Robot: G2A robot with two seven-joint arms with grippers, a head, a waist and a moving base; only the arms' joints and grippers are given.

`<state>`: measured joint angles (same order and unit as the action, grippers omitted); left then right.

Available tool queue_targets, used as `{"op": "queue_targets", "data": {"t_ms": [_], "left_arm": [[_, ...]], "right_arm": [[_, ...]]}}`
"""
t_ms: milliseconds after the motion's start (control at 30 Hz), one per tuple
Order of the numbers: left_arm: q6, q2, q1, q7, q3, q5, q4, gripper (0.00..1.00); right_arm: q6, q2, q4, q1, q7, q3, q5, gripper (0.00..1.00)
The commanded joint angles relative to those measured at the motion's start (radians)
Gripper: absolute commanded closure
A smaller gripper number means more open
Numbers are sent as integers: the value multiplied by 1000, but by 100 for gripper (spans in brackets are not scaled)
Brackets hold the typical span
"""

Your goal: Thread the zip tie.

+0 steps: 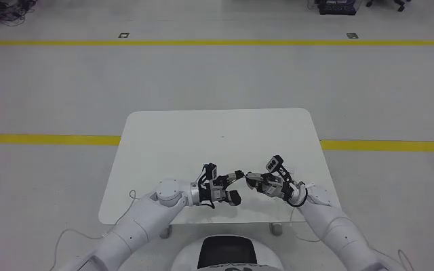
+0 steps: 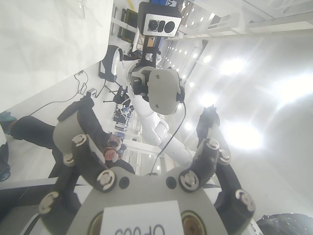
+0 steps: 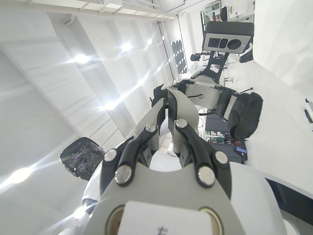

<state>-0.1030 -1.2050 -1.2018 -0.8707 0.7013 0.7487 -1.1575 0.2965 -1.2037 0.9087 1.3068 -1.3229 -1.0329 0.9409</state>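
Zip tie should be a light, springy, slick strip, I'd judge: best pinched just behind the tail tip, with the head held steady. I can't pick it out anywhere; too thin to see. Left claw (image 2: 144, 112) gapes wide, holding nothing, above the worktop's (image 1: 217, 135) near edge. Right claw (image 3: 163, 99) faces it close by, fingers pressed nearly together; whether on the tie, I can't tell.

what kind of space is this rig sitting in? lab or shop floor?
Probably a large robotics lab or workshop hall: yellow lane lines on the pale floor, a high ceiling with rows of bright lights, and equipment racks in the background.
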Motion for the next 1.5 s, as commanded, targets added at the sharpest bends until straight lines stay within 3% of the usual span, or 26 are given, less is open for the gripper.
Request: {"op": "queue_targets", "data": {"t_ms": [0,567,767,967,1467], "left_arm": [[2,0,1,-1,-1,0,1,0],[-1,-2,4,-2,0,0,13,2],[2,-3,7,-4,-3,-3,18,18],[2,-5,10,-6,-6,-2,23,24],[-2,-7,12,-8,-5,0,29,50]], "right_arm": [[-1,-1,-1,0,-2,-2,-1,100],[-23,-4,-19,-8,2,-6,-53,100],[-32,-3,-23,-9,2,-11,-69,100],[-39,-4,-26,-10,4,-12,-83,100],[-46,-5,-35,-12,20,-18,-112,100]]}}
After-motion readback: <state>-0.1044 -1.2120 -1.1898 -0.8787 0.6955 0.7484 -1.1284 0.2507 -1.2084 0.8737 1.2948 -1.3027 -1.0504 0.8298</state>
